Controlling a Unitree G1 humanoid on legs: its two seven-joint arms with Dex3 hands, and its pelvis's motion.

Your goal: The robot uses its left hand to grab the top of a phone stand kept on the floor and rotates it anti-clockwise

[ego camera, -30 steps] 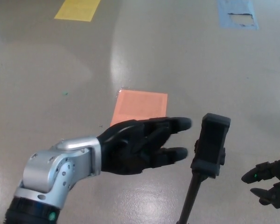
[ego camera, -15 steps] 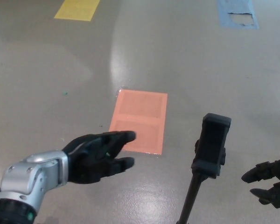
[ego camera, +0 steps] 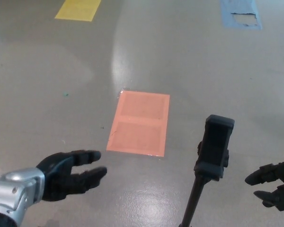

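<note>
- Here the left hand point(ego camera: 71, 175) sits low at the picture's left edge, thumb and two thick fingers spread apart and pointing to the right — it holds nothing.
- Its silver wrist housing point(ego camera: 12, 196) shows in the bottom left corner, cut off by the frame.
- The phone stand point(ego camera: 214, 151) stands at the lower right of the view: a black clamp head upright on top, with a thin black pole point(ego camera: 191, 203) running down and out of the bottom edge.
- The left hand and the phone stand are well apart, with bare floor between the fingertips and the clamp.
- The right hand point(ego camera: 274, 184) shows only in part at the right edge, just right of the stand and not touching it; its dark fingers are loosely curled yet apart, and nothing is in them.
- The floor point(ego camera: 189, 66) is grey and glossy, with a pale band of glare running down its middle.
- An orange rectangle point(ego camera: 139, 123) is marked on the floor near the centre — it lies beyond both hands and to the left of the stand's head.
- A yellow patch point(ego camera: 79, 9) lies at the top left, cut by the upper edge.
- A blue patch point(ego camera: 240, 13) with a worn, torn-looking middle lies at the top right.
- A small green speck point(ego camera: 66, 94) sits on the floor left of the orange rectangle.
</note>
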